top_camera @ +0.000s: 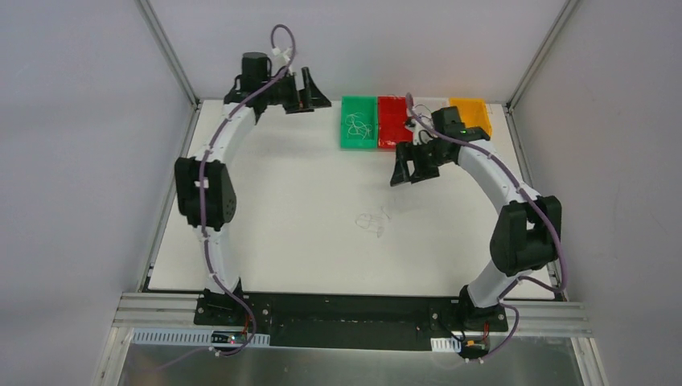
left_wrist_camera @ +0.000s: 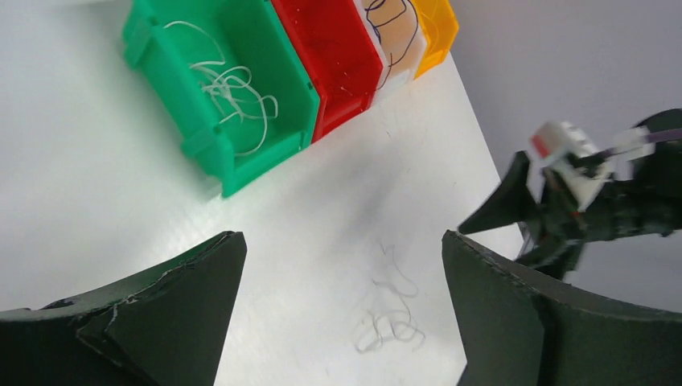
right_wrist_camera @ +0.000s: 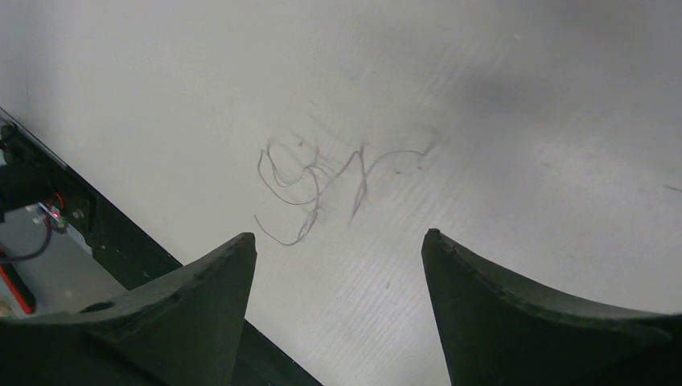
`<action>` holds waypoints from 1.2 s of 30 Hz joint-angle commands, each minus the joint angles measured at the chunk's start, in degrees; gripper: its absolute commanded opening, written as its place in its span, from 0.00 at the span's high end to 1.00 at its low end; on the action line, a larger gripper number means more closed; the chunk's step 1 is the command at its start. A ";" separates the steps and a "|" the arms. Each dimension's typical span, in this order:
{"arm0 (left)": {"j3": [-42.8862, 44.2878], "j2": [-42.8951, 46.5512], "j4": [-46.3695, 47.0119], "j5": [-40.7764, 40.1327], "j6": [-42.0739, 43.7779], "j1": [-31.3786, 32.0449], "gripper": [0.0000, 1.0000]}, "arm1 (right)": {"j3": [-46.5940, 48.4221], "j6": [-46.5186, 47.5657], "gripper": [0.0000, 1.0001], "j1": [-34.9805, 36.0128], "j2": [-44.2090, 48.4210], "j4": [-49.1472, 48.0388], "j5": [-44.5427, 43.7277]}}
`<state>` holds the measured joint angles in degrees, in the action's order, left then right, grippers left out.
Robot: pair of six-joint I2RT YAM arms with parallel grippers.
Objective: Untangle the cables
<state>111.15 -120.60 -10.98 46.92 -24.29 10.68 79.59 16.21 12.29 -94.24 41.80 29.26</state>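
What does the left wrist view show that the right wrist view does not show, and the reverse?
Only the left wrist view: the green bin with whitish wires inside, the red bin, the yellow bin, and the right gripper seen from outside.
Only the right wrist view: the black base rail at the table's near edge.
Both: the loose whitish-grey cable lying on the white table, framed between open fingers, those of the left gripper in one view and of the right gripper in the other.
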 commanded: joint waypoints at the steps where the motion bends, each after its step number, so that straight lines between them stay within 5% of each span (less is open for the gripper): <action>1: -10.91 15.56 -0.30 2.77 2.13 -7.00 0.01 | 0.25 7.95 0.20 7.79 -4.08 -0.62 -4.47; 8: -25.42 29.25 -5.27 2.12 8.31 -13.47 0.01 | 2.41 13.00 0.13 16.56 -12.40 0.18 -10.63; 17: -34.75 37.46 -6.16 2.17 11.47 -13.64 0.01 | 2.09 18.49 0.14 21.04 -16.14 4.48 -10.59; 21: -35.13 37.63 -6.16 2.73 11.56 -13.60 0.01 | 2.70 17.87 0.33 21.89 -17.02 6.68 -10.27; 27: -35.04 36.84 -6.15 2.79 11.20 -13.64 0.01 | 5.11 16.93 0.96 22.10 -16.43 9.50 -11.39; 36: -32.10 33.38 -6.16 2.91 10.84 -13.60 0.01 | 18.00 6.06 1.00 17.59 -9.92 4.00 -5.10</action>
<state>76.27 -85.93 -17.89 48.86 -14.06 -3.01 89.95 29.10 31.99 -110.56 49.28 20.73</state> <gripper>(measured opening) 0.990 0.012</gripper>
